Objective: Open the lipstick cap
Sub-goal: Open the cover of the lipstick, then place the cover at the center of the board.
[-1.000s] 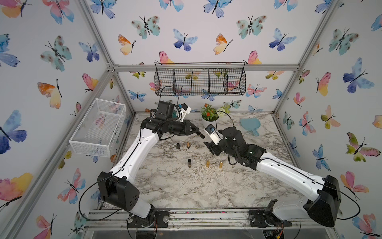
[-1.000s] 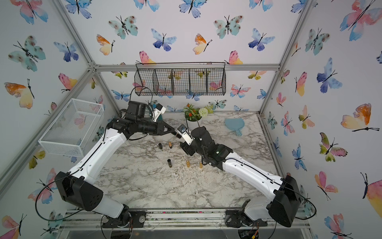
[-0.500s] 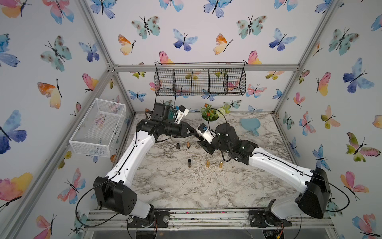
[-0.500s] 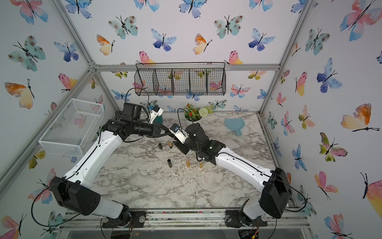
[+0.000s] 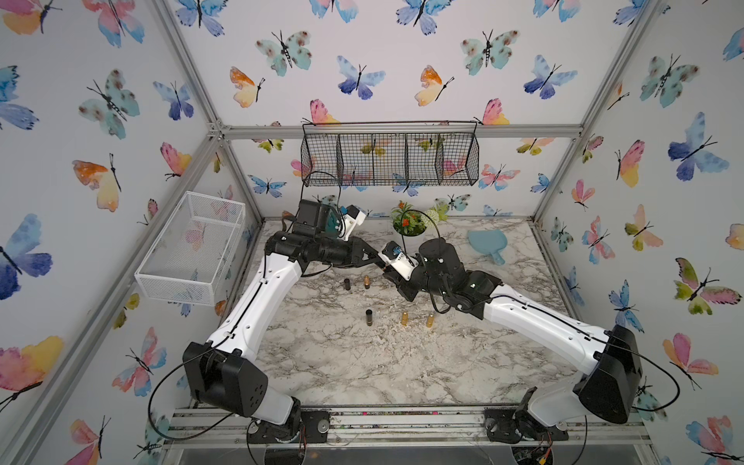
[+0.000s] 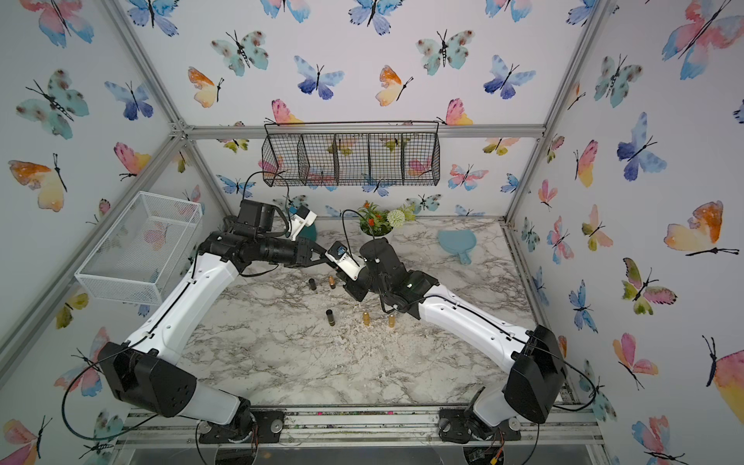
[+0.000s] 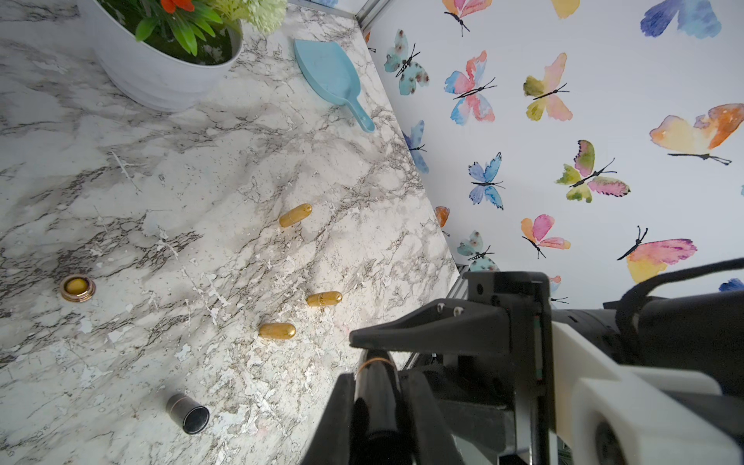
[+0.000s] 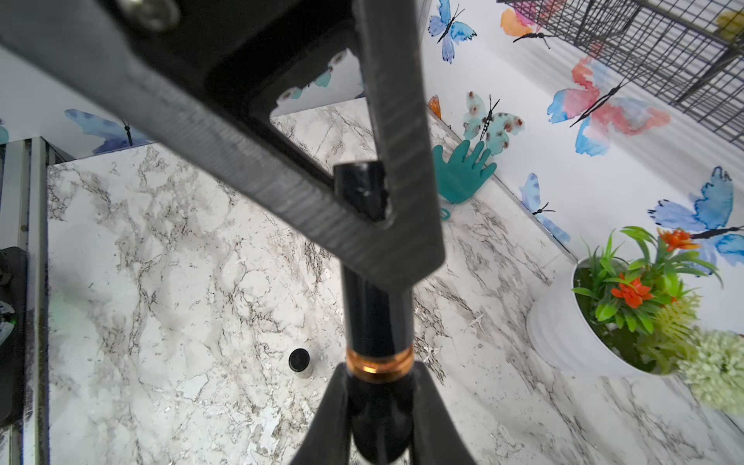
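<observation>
Left gripper (image 7: 378, 376), right gripper (image 8: 380, 366): both clamped on one lipstick (image 8: 376, 314).
From the grip: gold tubes (image 5: 404, 318) at 5 o'clock, plant pot (image 5: 410, 234) at 1–2.

There are two robot arms (image 5: 257, 306) and, between them, one black lipstick (image 8: 376, 314) with one gold band. On the one marble tabletop (image 5: 362, 362) are two short black tubes (image 5: 368, 317), three gold bullet-shaped pieces (image 7: 277, 331) and one bronze-rimmed, gold-topped piece (image 7: 77, 288). Also there are one potted artificial plant (image 7: 161, 80), one light blue scoop (image 5: 486, 241), one teal hand-shaped toy (image 8: 463, 177), one white wire basket (image 5: 173, 288) and one black wire basket (image 5: 390, 161).
</observation>
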